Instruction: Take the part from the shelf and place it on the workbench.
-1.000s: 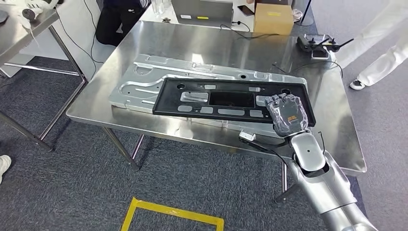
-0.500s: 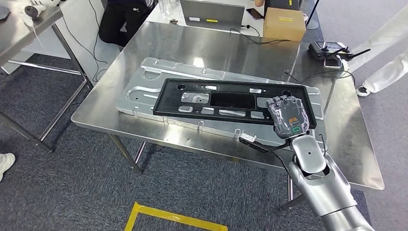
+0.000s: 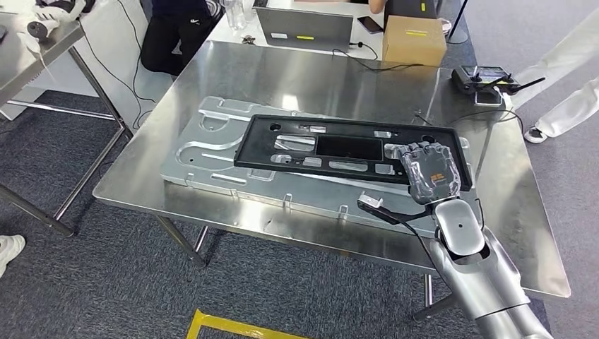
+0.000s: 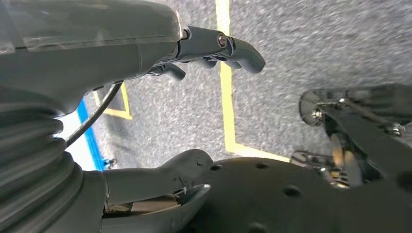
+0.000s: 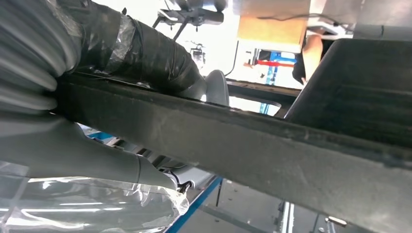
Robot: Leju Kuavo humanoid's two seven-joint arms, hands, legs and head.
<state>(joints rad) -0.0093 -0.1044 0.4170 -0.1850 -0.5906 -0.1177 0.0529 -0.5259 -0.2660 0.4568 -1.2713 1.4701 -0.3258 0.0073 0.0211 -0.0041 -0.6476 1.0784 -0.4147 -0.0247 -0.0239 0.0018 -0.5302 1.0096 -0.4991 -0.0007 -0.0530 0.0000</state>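
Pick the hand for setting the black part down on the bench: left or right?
Right. The right hand already grips the black part over the workbench; the left hand hangs over the floor, holding nothing.

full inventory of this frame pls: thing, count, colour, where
black frame part: 1, black, over the silver panel, held at its right end
stamped metal panel: 1, silver, flat on the workbench
workbench: 1, steel, centre
cardboard box: 1, brown, workbench far edge
laptop: 1, grey, beyond the workbench's far edge
remote controller: 1, black, far right corner
side table: 1, steel, upper left
floor tape: yellow, on grey carpet
person: white trousers, right edge
right hand: grips the frame part
left hand: holds nothing, hangs over the floor
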